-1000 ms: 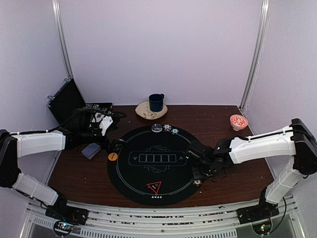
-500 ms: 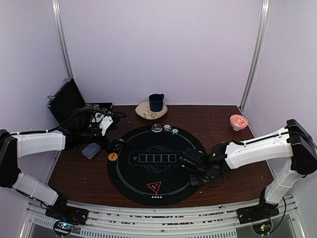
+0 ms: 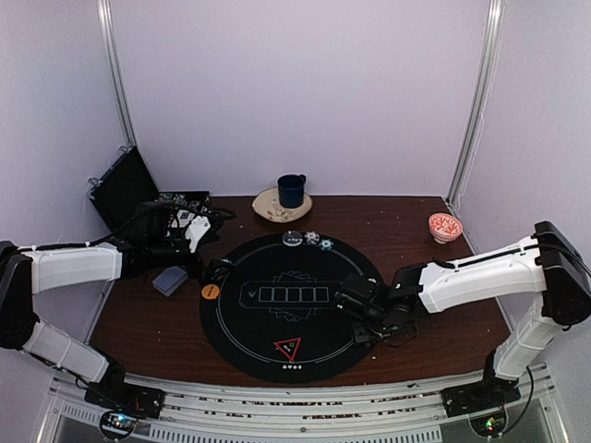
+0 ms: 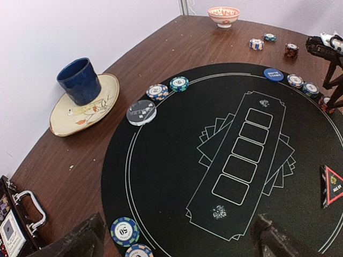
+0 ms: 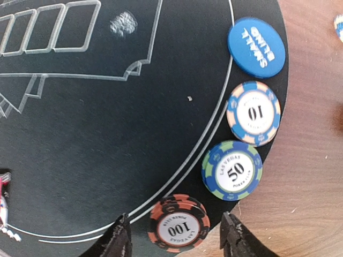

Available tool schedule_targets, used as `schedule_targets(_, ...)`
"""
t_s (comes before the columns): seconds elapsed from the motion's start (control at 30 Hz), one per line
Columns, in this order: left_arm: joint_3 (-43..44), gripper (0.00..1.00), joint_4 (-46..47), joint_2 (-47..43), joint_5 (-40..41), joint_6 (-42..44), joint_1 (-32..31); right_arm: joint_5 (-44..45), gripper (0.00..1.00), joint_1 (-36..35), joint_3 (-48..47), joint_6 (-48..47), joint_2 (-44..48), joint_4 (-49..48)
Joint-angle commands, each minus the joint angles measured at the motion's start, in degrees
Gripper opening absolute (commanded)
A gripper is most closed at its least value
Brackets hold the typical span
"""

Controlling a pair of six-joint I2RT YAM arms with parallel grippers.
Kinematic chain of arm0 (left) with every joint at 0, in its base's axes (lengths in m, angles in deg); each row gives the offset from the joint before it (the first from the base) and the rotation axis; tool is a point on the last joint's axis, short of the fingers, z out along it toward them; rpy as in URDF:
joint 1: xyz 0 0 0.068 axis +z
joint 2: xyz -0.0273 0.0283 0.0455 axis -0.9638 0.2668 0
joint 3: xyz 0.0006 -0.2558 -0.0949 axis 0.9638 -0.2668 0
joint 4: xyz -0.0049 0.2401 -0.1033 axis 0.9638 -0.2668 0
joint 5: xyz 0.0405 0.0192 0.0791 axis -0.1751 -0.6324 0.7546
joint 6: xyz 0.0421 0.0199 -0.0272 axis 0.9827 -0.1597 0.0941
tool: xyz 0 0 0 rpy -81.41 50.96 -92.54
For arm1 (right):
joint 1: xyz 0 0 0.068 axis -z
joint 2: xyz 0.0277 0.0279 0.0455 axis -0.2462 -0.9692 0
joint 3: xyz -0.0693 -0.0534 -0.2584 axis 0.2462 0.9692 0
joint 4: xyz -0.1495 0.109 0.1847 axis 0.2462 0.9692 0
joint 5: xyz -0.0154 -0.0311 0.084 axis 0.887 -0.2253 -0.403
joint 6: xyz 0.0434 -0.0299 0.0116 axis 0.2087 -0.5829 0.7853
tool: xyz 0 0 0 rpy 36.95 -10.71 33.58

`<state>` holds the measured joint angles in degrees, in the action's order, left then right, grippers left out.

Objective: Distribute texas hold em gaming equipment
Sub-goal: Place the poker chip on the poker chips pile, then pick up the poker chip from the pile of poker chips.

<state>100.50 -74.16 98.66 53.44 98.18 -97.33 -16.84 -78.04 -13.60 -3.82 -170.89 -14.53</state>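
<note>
Left wrist view. At left, dark blue mug (image 4: pixel 79 80) upright on a cream plate (image 4: pixel 107 101). At top, red-patterned bowl (image 4: pixel 223 16) seen from the side, inside hidden. In the lower left corner, part of a black case (image 4: pixel 27 206), content partly visible. In the centre, round black mat (image 4: pixel 161 176). On its upper left rim, white button disc (image 4: pixel 141 112) with two striped chips (image 4: pixel 157 91) just beside; on the far rim, blue button disc (image 4: pixel 273 75); at the right edge, red-edged triangle marker (image 4: pixel 333 184). Only here: three loose chips (image 4: pixel 256 44) on bare wood at upper right, two more chips (image 4: pixel 124 231) at the lower left rim. Left gripper (image 4: pixel 179 243) low over the mat, claw spread wide, mat and the two chips at its lower left rim between the fingertips (image 4: pixel 80 241).

Right wrist view, straight down on the right rim of the mat. From top to bottom: the blue button disc, marked SMALL BLIND, then chip marked 10 (image 5: pixel 253 113), chip marked 50 (image 5: pixel 232 170), chip marked 100 (image 5: pixel 178 224). Right gripper (image 5: pixel 177 238) at bottom, claw spread around the chip marked 100, a gap on each side, not pinching.

Top view. Black case at upper left with lid up. Only here: grey-blue card deck (image 3: pixel 170 281) on bare wood left of the mat, orange button disc (image 3: pixel 211 292) at its left rim. Left arm extended from the left edge; right arm extended from the right edge, elbow bent, wrist turned down over the right rim.
</note>
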Motion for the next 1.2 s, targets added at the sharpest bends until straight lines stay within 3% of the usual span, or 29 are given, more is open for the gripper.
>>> schedule_targets(0.0, -0.1, 0.98, 3.1, 0.7, -0.4, -0.2, 0.3, 4.8, 0.64, 0.1, -3.9, -1.0, 2.3, 2.5)
schedule_targets(0.23, -0.1, 0.98, 3.0, 0.6, -0.3, -0.2, 0.4, 7.5, 0.79, 7.0, -2.3, -4.3, 6.3, 3.3)
schedule_targets(0.53, -0.1, 0.98, 2.8, 0.6, -0.8, -0.2, 0.4, 7.6, 0.87, 21.6, 7.2, -9.4, 14.5, 1.1)
schedule_targets(0.83, -0.1, 0.98, 2.9, 0.7, -0.9, -0.2, 0.3, 5.8, 0.88, 33.1, 11.4, -14.0, 17.0, -1.1)
schedule_targets(1.17, -0.2, 0.98, 2.9, 0.8, -1.1, -0.1, 0.3, 4.0, 0.83, 37.1, 12.4, -15.5, 12.3, -4.7)
